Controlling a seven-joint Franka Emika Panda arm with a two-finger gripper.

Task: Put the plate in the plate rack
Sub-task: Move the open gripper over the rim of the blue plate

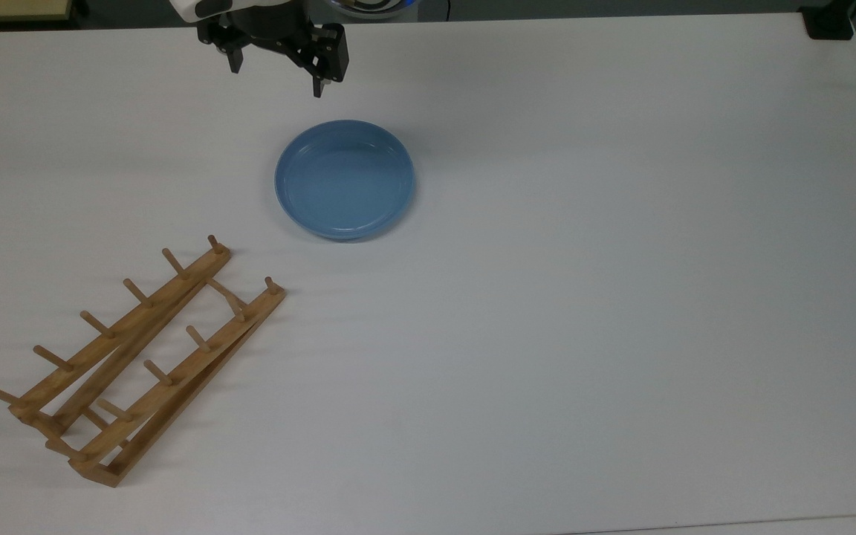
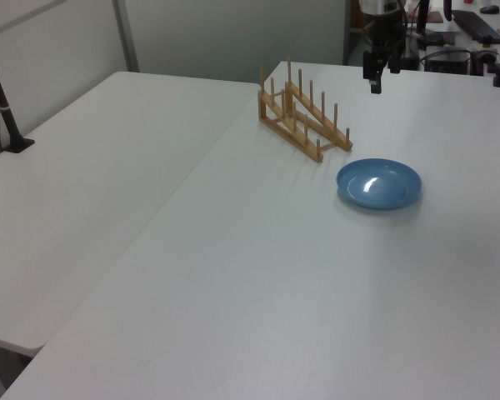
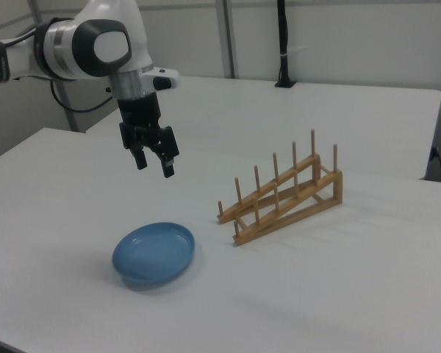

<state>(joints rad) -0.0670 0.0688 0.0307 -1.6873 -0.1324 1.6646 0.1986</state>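
Near the table's (image 1: 621,334) far edge in the top view, the gripper (image 1: 276,78) hung open and empty beyond the plate (image 1: 345,180), which lay flat mid-table. Gripping its raised rim squarely would help stand it between the rack's (image 1: 138,357) pegs.

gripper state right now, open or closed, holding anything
Gripper: open and holding nothing, hanging in the air above the table, apart from the plate, which lies flat on the table.
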